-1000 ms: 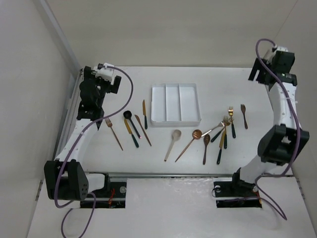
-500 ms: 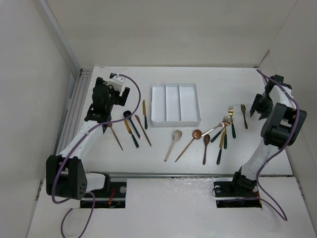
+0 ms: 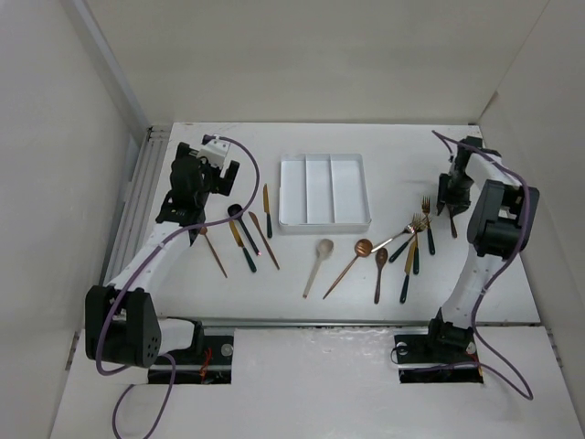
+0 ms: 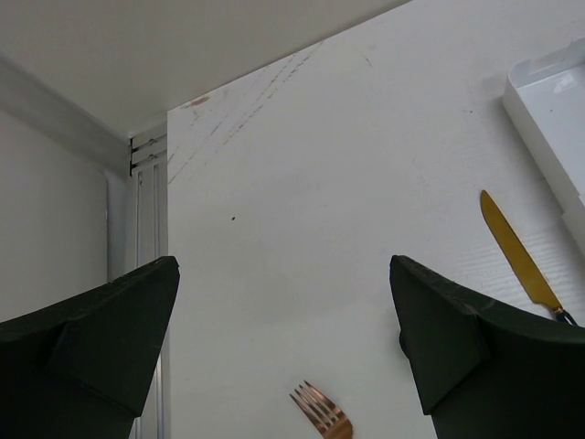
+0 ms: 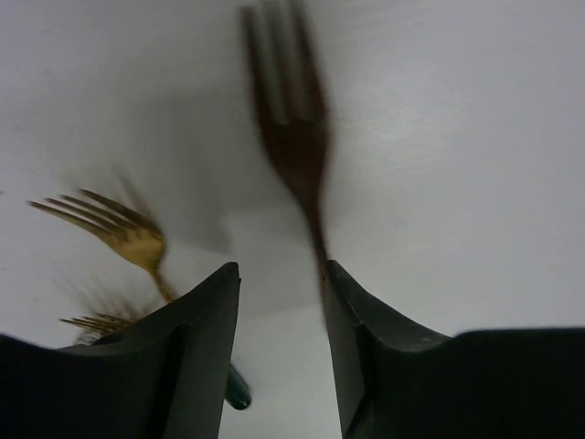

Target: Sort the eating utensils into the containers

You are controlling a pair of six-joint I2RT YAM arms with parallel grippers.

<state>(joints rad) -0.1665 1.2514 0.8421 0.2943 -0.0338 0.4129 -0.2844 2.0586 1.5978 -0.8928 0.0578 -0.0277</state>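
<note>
Straddling a dark fork (image 5: 297, 146), right gripper (image 5: 281, 270) is standing half-spread.
Gold forks (image 5: 128, 233) are lying close beside; left gripper (image 4: 283, 265) is gaping.

A robot lab bench; bare white panels (image 3: 311, 55) box in a white table (image 3: 393, 151).

white tray (image 3: 324, 225), cream spoon (image 3: 317, 268), black spoon (image 3: 236, 212), copper spoon (image 3: 363, 247).

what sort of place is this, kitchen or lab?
Probably a lab test cell, not a kitchen: a bare white table boxed in by blank panels, a left arm and right arm bolted to its edge, and cutlery loose beside a white tray.
</note>
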